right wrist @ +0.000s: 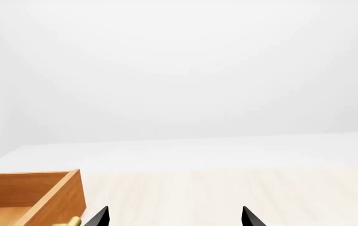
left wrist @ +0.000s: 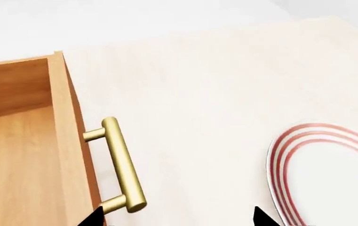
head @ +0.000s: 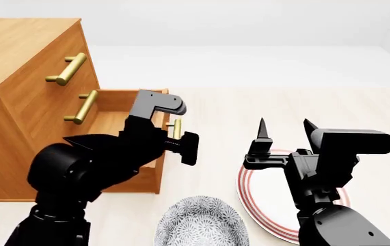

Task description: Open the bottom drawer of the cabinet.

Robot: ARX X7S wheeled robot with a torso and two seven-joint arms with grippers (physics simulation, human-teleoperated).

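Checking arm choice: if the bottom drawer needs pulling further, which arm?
Left. Its end effector is open right at the bottom drawer's brass handle. The right end effector points upward over the plate, away from the cabinet.

Both robot arms are showing as matte black throughout, with no visible cables. The left arm (head: 92, 169) is displaying a large rounded joint housing, narrowing to blocky segments and a grey-topped bracket just behind its gripper. The right arm (head: 325, 200) is showing a boxy black wrist block and a rounded base segment. The right gripper (head: 286, 128) is ending in two slim, pointed black fingers (head: 262, 128), like tapered spikes.
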